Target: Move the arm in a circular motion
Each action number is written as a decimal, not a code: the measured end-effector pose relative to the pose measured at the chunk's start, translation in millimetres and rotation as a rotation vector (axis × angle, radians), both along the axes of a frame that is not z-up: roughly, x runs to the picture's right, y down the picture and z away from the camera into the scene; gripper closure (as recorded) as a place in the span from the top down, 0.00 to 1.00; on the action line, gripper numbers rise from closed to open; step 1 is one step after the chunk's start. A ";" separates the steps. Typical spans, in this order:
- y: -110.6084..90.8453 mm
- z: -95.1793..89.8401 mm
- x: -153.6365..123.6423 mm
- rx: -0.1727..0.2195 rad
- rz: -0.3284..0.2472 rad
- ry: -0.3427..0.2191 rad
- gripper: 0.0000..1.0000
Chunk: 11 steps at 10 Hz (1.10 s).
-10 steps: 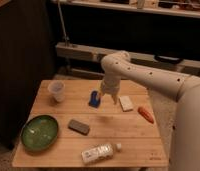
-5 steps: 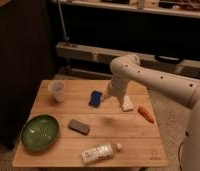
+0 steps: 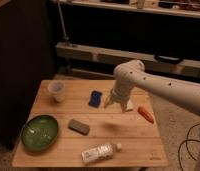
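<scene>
Arm (image 3: 163, 86) above wooden table (image 3: 143, 141); gripper (image 3: 109, 103) beside blue object (image 3: 95, 98).

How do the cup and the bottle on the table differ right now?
The cup stands upright near the table's back left corner; the bottle lies on its side near the front edge. The cup is open-topped; the bottle is capped. The cup is short, the bottle longer. Both look pale and translucent. The gripper hangs over the table beside the blue object, touching neither.
</scene>
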<state>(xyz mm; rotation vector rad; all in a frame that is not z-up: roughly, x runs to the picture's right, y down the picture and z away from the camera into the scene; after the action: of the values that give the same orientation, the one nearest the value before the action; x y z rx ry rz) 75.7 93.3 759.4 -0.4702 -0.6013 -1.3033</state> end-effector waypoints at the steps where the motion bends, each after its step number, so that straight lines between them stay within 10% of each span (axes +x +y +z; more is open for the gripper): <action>1: -0.1 -1.6 -11.9 0.001 -0.021 -0.007 0.65; 6: 2.1 -7.7 -69.0 0.014 -0.144 -0.043 0.65; 11: -21.5 9.5 -62.4 0.030 -0.233 -0.090 0.65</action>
<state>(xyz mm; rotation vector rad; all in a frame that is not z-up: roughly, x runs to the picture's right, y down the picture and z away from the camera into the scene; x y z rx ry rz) 13.2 71.8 768.9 -0.4691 -0.6146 -1.5601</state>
